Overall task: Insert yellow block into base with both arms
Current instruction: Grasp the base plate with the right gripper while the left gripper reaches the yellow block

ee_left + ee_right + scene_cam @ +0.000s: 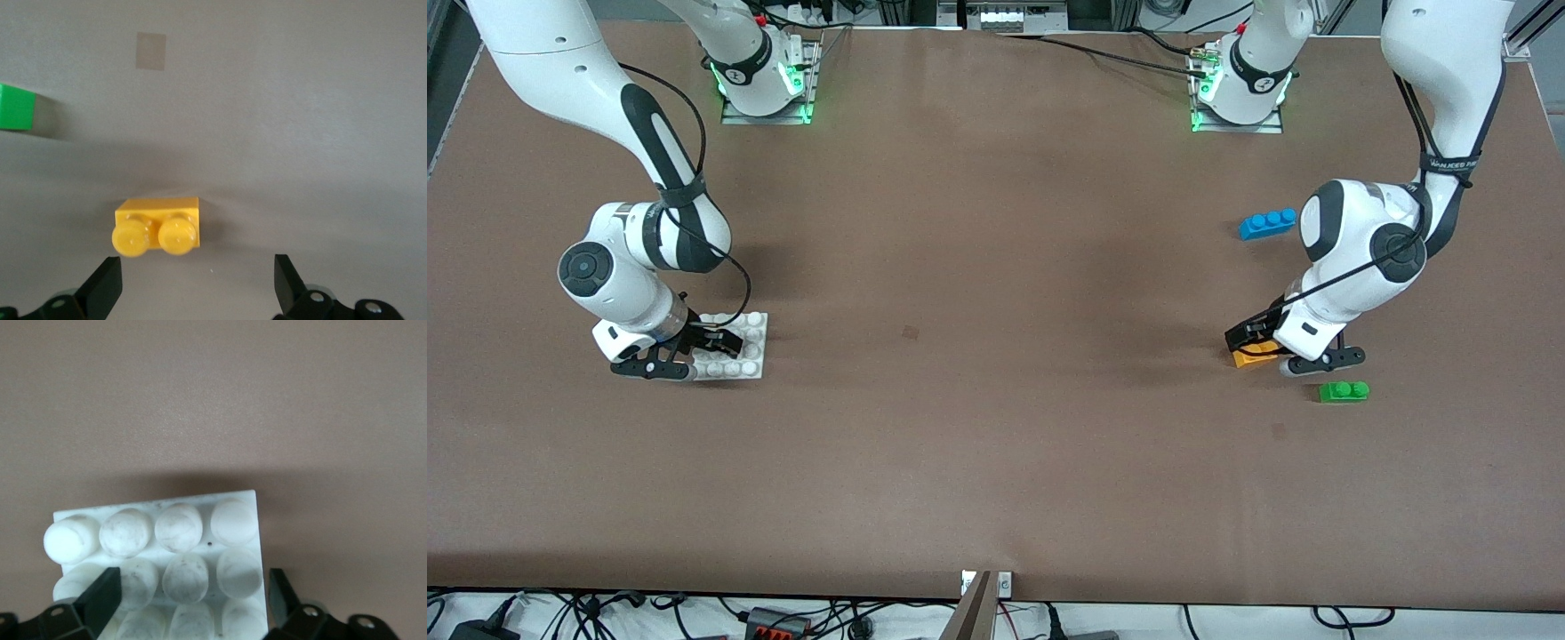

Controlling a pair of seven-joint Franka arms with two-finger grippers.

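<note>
1. The yellow block (1252,358) lies on the brown counter (996,400) toward the left arm's end, studs up, and serves here as the landmark.
2. The left tool (1282,349) hangs low right over the yellow block, which it partly hides in the front view.
3. In the left wrist view the left tool's fingers (101,288) stand wide apart, one on each side of the yellow block (159,226), and neither touches it.
4. A green brick (1344,391) sits near the yellow block, slightly nearer to the front camera and closer to the left arm's end of the counter; its corner shows in the left wrist view (16,107).
5. A blue brick (1267,223) lies farther from the front camera than the yellow block, well apart from it.
6. The base (734,348) lies flat on the counter well apart from the yellow block, toward the right arm's end.
7. The right tool (690,348) is low over the base, at the edge closest to the right arm's end.
8. In the right wrist view the right tool's fingers (100,597) are spread apart and straddle one edge of the studded base (160,547), with nothing clamped between them.
</note>
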